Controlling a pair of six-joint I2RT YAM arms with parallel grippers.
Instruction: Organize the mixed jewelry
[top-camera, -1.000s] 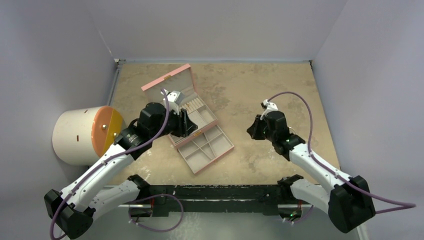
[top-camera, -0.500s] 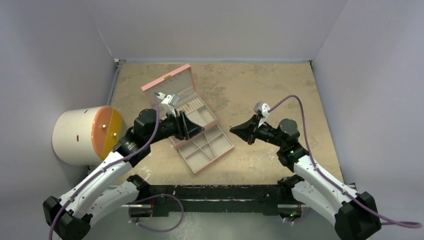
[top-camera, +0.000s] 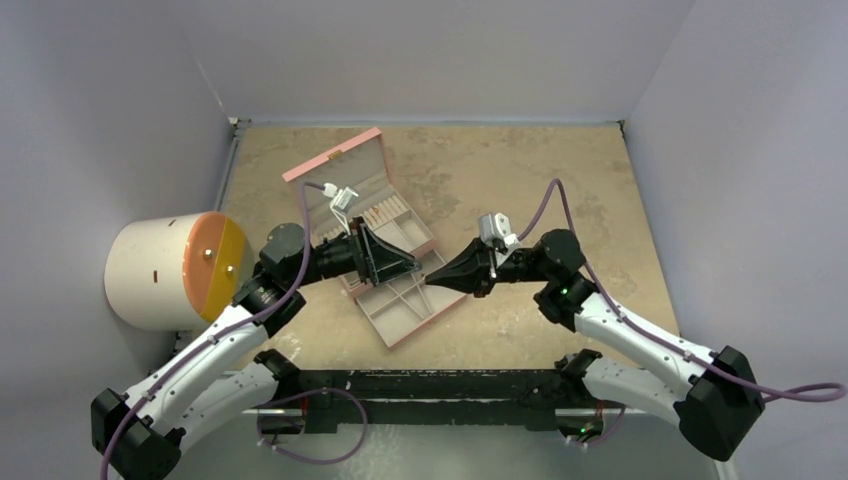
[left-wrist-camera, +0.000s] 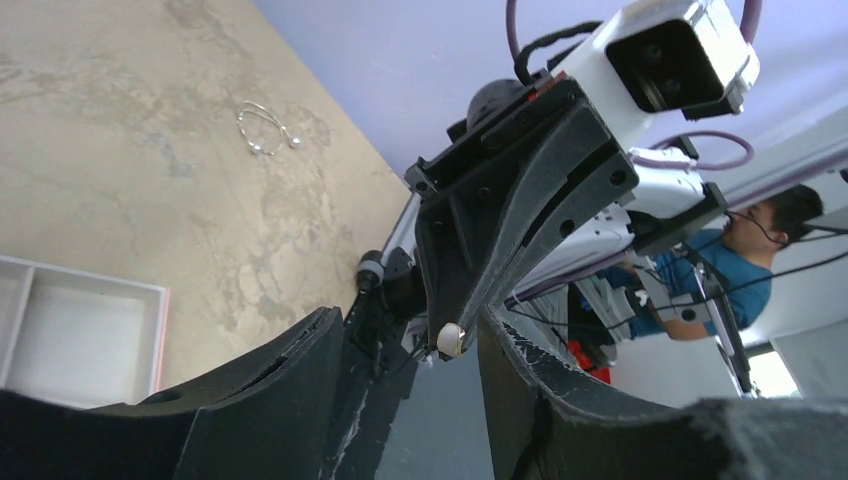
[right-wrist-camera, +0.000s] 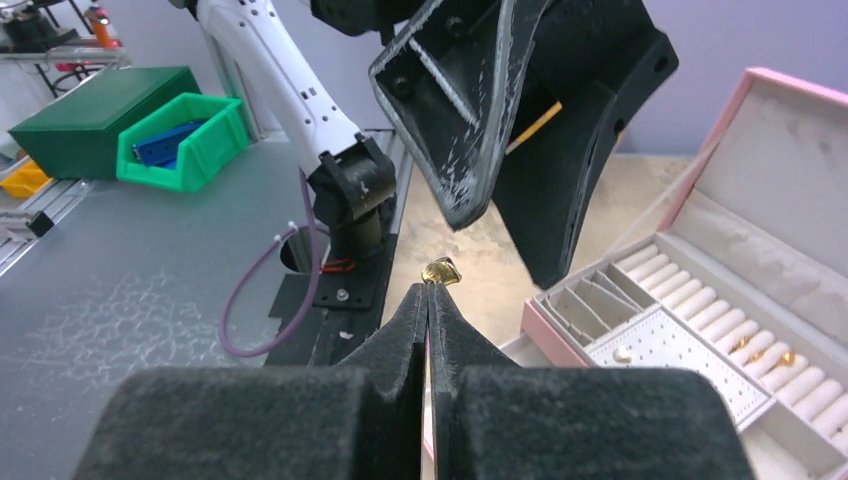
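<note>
My right gripper (top-camera: 433, 281) (right-wrist-camera: 428, 292) is shut on a tiny gold earring with a white pearl (right-wrist-camera: 441, 271), pinched at its very fingertips. It reaches left over the front of the open pink box (top-camera: 335, 165). My left gripper (top-camera: 408, 264) (left-wrist-camera: 410, 322) is open and faces it, and the pearl (left-wrist-camera: 450, 340) sits just short of its fingertips. Gold rings (right-wrist-camera: 762, 350) sit in the box's ring rolls, and a pearl stud (right-wrist-camera: 622, 353) is on the perforated pad. A thin wire piece (left-wrist-camera: 266, 128) lies on the table.
A white cylinder with an orange face (top-camera: 165, 270) stands at the table's left edge. Grey walls close three sides. The box's lower tray (top-camera: 400, 315) lies below both grippers. Green bins (right-wrist-camera: 150, 135) stand off the table.
My right arm has swung left and stretched out to meet the left gripper. My left gripper has turned to point right and moved over the box's front.
</note>
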